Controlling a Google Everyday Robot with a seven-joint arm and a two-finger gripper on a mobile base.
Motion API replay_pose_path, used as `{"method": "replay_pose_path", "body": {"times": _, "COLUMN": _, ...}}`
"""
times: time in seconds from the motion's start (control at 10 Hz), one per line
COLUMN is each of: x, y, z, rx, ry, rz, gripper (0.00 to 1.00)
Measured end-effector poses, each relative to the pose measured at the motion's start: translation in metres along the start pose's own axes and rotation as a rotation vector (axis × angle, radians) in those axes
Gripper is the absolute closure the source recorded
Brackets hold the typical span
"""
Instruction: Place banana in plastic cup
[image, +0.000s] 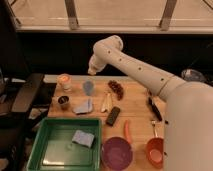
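Gripper (92, 71) raised near the table's (136, 107) far edge; banana (105, 102) not held.
Plastic cup (88, 87) stands at the gripper's 6 o'clock. The banana lies on the table at 5 o'clock, apart from both. Gripper's open-or-closed state: cannot tell.

The white arm (142, 75) extends in from the right. Its end effector (92, 70) hangs above the far edge of the wooden tabletop (137, 107), over the bluish-grey plastic cup (88, 87) and clear of it. The pale banana (105, 102) lies flat just right of the cup, with a blue cloth (83, 107) on its left. A green tray (37, 145) sits front left, with a purple bowl (117, 152) beside it.
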Motion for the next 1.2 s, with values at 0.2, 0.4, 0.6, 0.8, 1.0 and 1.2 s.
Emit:
{"method": "replay_pose_path", "body": {"times": 0.2, "x": 0.0000, "y": 0.0000, "z": 0.0000, "rx": 0.000, "ry": 0.000, "rz": 0.000, "gripper": 0.98}}
{"method": "replay_pose_path", "body": {"times": 0.4, "x": 0.0000, "y": 0.0000, "z": 0.0000, "rx": 0.000, "ry": 0.000, "rz": 0.000, "gripper": 0.98}}
{"method": "replay_pose_path", "body": {"times": 0.6, "x": 0.0000, "y": 0.0000, "z": 0.0000, "rx": 0.000, "ry": 0.000, "rz": 0.000, "gripper": 0.98}}
{"method": "replay_pose_path", "body": {"times": 0.8, "x": 0.0000, "y": 0.0000, "z": 0.0000, "rx": 0.000, "ry": 0.000, "rz": 0.000, "gripper": 0.98}}
{"method": "replay_pose_path", "body": {"times": 1.0, "x": 0.0000, "y": 0.0000, "z": 0.0000, "rx": 0.000, "ry": 0.000, "rz": 0.000, "gripper": 0.98}}
{"method": "replay_pose_path", "body": {"times": 1.2, "x": 0.0000, "y": 0.0000, "z": 0.0000, "rx": 0.000, "ry": 0.000, "rz": 0.000, "gripper": 0.98}}
